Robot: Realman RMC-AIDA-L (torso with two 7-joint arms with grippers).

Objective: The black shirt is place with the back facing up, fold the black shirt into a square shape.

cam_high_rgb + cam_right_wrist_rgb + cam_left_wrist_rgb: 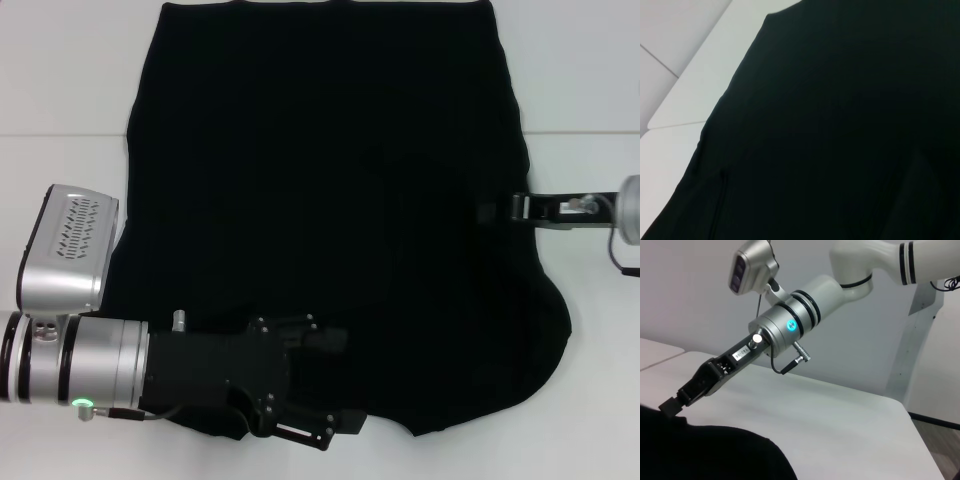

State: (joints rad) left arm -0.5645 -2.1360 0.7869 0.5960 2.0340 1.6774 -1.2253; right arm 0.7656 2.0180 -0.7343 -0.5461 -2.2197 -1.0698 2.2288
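The black shirt (330,190) lies spread flat over most of the white table (60,90), plain side up, with no lettering showing. My left gripper (335,388) is low over the shirt's near edge, left of centre, its jaws open over the fabric. My right gripper (492,211) reaches in from the right and is shut on the shirt's right edge about halfway along. The left wrist view shows that right gripper (671,406) touching the cloth's (715,455) edge. The right wrist view shows only the shirt (840,130) and table.
Bare white table (590,100) lies to the right and left of the shirt. A seam line crosses the table (60,135) at the far left. The shirt's near right corner bulges out toward the table's front (555,330).
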